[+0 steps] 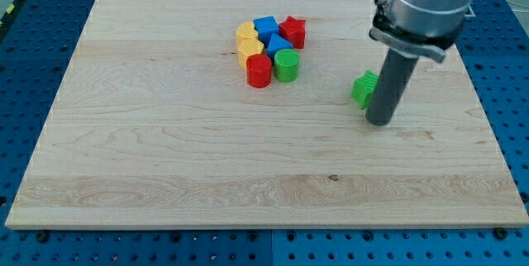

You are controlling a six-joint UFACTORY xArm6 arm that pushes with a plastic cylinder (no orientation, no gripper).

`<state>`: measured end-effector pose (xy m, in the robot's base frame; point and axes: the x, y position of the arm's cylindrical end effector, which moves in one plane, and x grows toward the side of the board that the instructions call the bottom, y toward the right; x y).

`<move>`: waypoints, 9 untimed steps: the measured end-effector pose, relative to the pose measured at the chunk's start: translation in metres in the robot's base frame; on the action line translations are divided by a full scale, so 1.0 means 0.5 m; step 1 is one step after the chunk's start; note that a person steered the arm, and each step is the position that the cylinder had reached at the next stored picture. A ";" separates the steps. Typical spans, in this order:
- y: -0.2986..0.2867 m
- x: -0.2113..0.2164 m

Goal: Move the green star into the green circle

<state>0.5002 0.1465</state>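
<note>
The green star [362, 89] lies on the wooden board at the view's right, partly hidden behind my rod. My tip [379, 121] rests on the board just right of and below the star, touching or nearly touching it. The green circle [286, 65] is a round green block at the lower right of a cluster near the view's top centre, well to the left of the star.
The cluster also holds a red round block [259, 72], two yellow blocks [249, 49], two blue blocks [266, 26] and a red star [293, 31]. The board [165, 150] lies on a blue perforated table [508, 68].
</note>
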 end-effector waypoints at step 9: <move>-0.033 -0.254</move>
<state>0.3733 0.1300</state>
